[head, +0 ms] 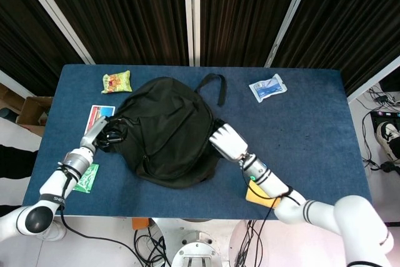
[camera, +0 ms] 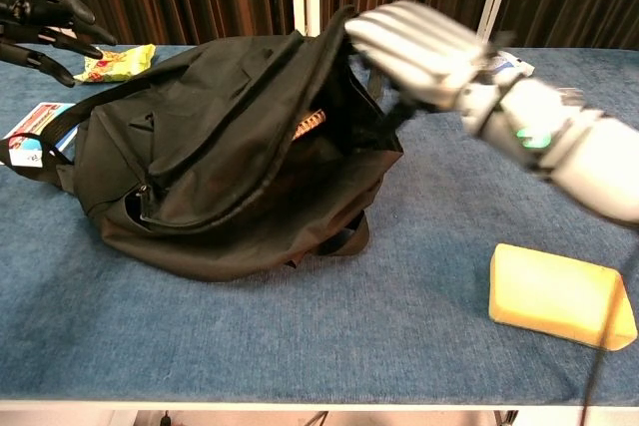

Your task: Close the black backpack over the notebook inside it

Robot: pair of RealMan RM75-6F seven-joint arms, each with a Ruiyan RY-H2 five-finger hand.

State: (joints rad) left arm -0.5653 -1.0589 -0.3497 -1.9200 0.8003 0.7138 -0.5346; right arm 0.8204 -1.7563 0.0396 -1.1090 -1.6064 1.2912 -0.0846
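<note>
The black backpack (head: 165, 129) lies in the middle of the blue table, its flap down over the opening. In the chest view the backpack (camera: 220, 167) still gapes a little at its right side, where a sliver of the notebook's spiral edge (camera: 310, 124) shows. My right hand (camera: 419, 47) hovers blurred just right of the bag's top, fingers spread and holding nothing; from the head view the right hand (head: 228, 142) sits beside the bag's right edge. My left hand (head: 103, 132) is at the bag's left side; the left hand (camera: 40, 22) has its fingers apart and holds nothing.
A yellow sponge (camera: 559, 296) lies at the front right, under my right forearm in the head view. A snack packet (head: 116, 81) and a printed card (head: 98, 120) lie left of the bag, a white-blue pouch (head: 267, 87) at the back right. The bag's strap loop (head: 212, 85) trails behind it.
</note>
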